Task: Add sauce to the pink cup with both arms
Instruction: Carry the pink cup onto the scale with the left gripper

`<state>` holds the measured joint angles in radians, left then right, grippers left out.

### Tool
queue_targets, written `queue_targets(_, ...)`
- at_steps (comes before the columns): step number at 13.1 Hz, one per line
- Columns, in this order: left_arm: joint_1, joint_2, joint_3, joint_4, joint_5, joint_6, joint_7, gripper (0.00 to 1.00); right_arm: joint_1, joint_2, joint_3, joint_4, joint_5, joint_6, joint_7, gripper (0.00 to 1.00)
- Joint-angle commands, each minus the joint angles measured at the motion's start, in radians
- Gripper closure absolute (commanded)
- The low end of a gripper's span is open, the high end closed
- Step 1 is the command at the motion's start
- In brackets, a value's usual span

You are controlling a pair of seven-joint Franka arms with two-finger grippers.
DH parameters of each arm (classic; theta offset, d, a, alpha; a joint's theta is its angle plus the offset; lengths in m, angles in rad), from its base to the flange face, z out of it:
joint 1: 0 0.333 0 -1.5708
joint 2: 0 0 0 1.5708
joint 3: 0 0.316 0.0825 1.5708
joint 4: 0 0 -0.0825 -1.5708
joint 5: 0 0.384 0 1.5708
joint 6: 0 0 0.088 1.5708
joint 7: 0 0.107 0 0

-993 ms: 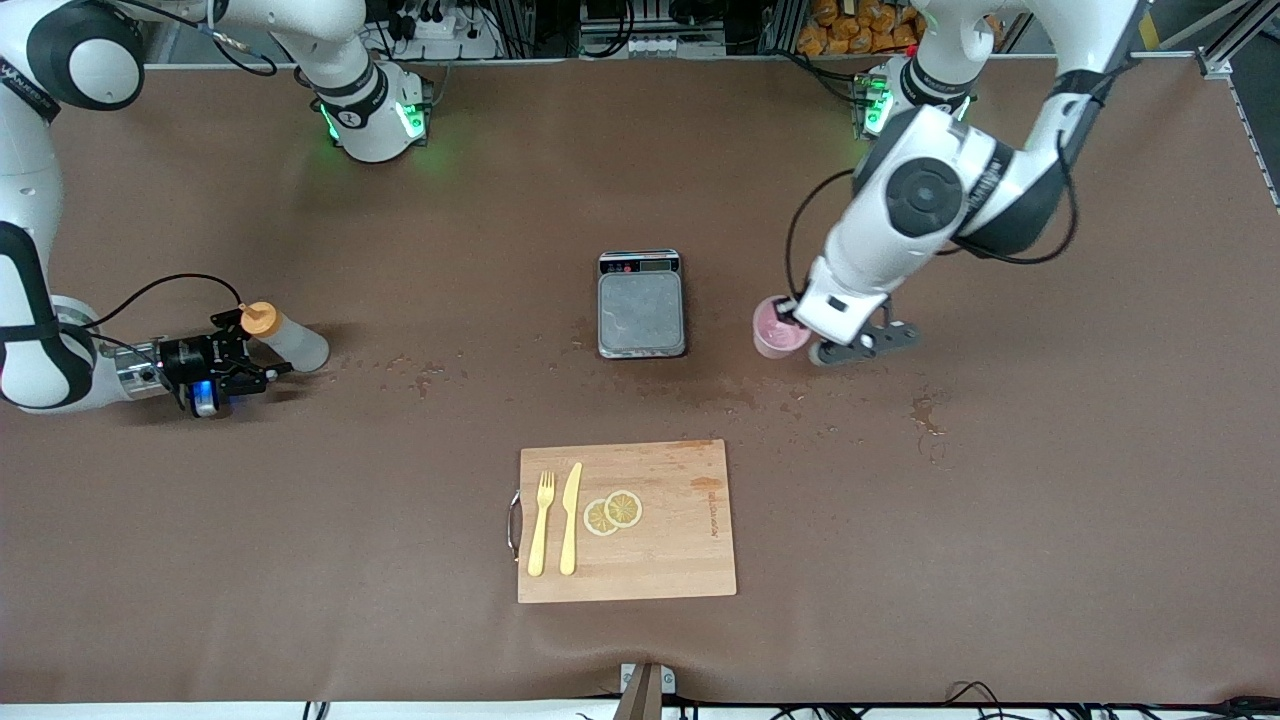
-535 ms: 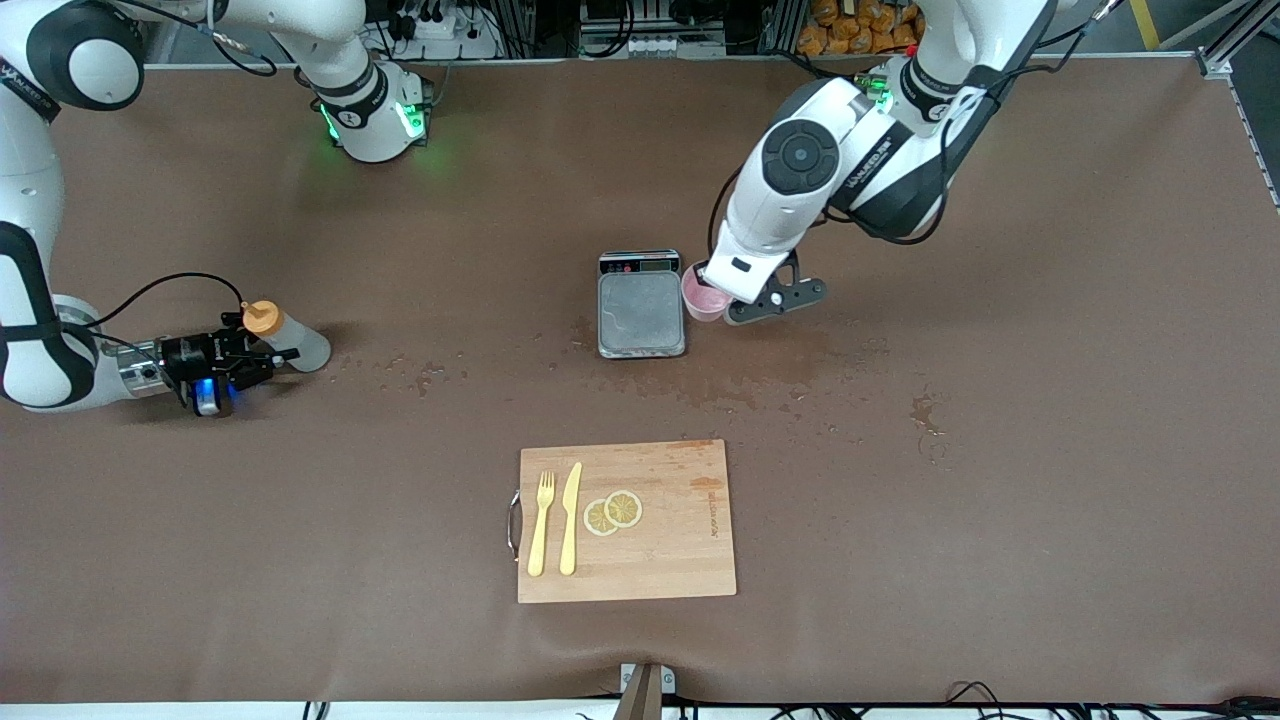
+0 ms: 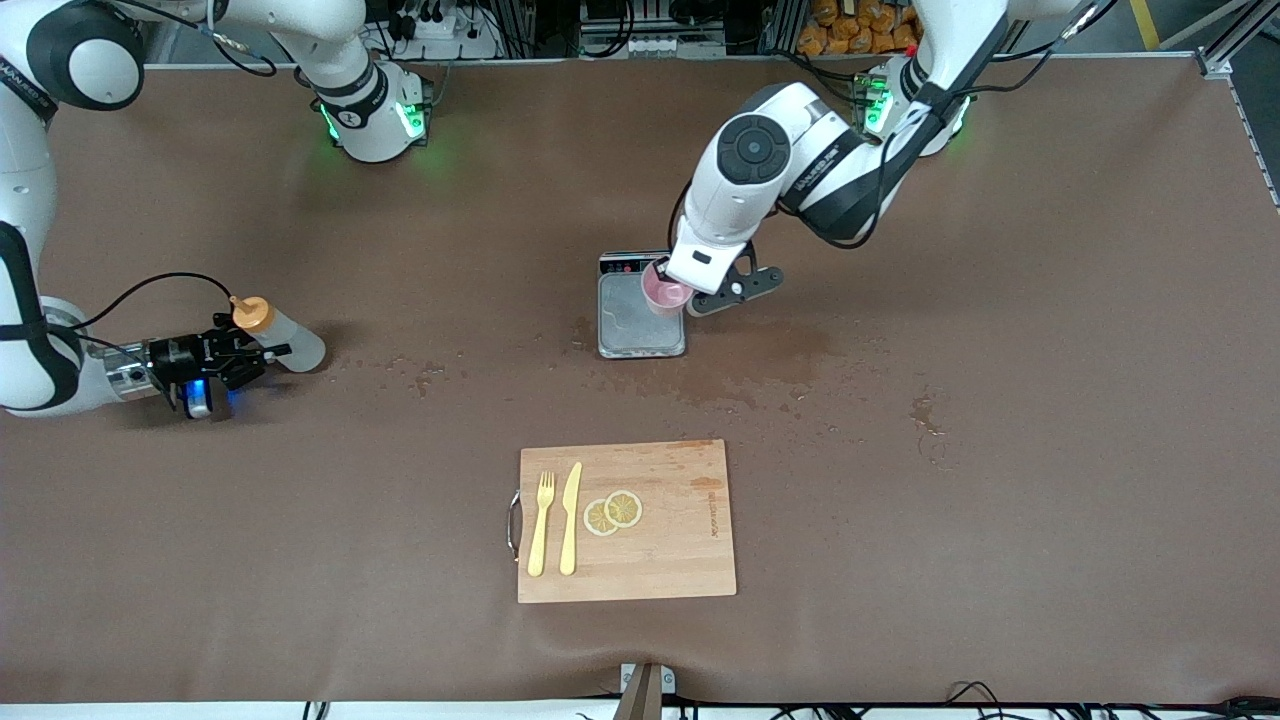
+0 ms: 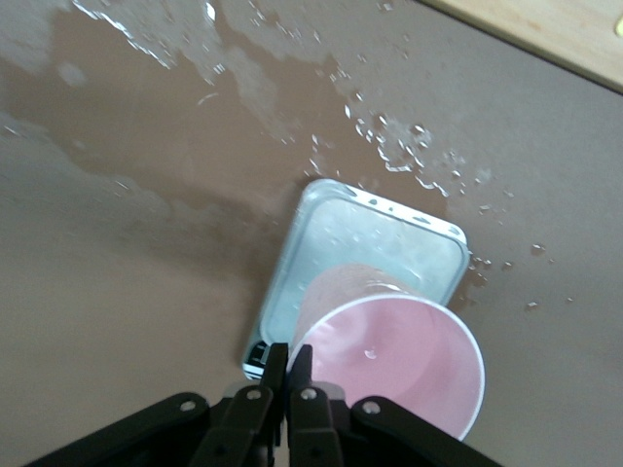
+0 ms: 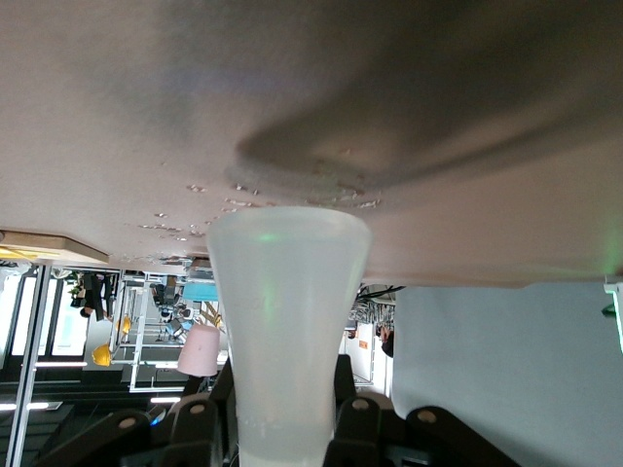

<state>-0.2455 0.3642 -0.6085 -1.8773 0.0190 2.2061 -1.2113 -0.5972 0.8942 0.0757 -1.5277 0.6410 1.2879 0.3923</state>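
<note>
Fingers of the left gripper pinch the pink cup's rim, holding it over the grey scale, arm bent over mid-table. Right gripper, arm reaching low, is clamped on the sauce, which lies at its table end.

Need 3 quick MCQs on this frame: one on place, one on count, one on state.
1. The pink cup is over:
A) the grey scale
B) the cutting board
C) bare table

2. Lemon slices on the board:
A) one
B) two
C) three

3. The right gripper is:
A) open beside the sauce bottle
B) shut on the sauce bottle
C) lifted, empty

Key:
1 A, the left gripper pinches the cup's rim above the scale's plate.
2 B, two overlapping slices.
3 B, the jaws clasp the bottle's body.
</note>
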Motion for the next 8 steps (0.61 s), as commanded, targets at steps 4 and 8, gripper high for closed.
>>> queue_targets(4,-0.055,0.105,0.009,0.024,0.122,0.080,-0.118,1.00,0.037,-0.047,0.016,0.050,0.014,-0.082,0.167,0.59)
queue_targets(8,-0.070,0.163,0.007,0.032,0.230,0.141,-0.208,1.00,0.083,-0.095,0.041,0.081,0.013,-0.119,0.310,0.56)
